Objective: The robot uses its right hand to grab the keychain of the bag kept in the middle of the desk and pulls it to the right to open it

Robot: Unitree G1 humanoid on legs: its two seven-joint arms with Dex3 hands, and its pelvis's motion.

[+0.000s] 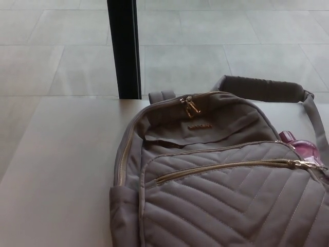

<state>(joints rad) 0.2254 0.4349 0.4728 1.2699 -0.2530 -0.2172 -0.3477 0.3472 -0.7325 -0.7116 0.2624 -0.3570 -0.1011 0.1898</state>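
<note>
Hands: neither robot hand is showing in the head view, so their state cannot be told.
Table (56, 170): bare surface is lying open across the left half.
Post (123, 49): a black upright is standing behind the table's far edge.
Bag (221, 195): a grey quilted backpack is lying at centre-right, running off the bottom and right edges.
Keychain (192, 107): gold pulls are hanging at the bag's top.
Front zipper pull (307, 164): resting near the right edge.
Bottle (300, 146): a pink one is sitting in the bag's right side pocket.

A black post (124, 49) stands behind the desk (56, 170) — tiled floor (216, 41) beyond, perhaps stone.
</note>
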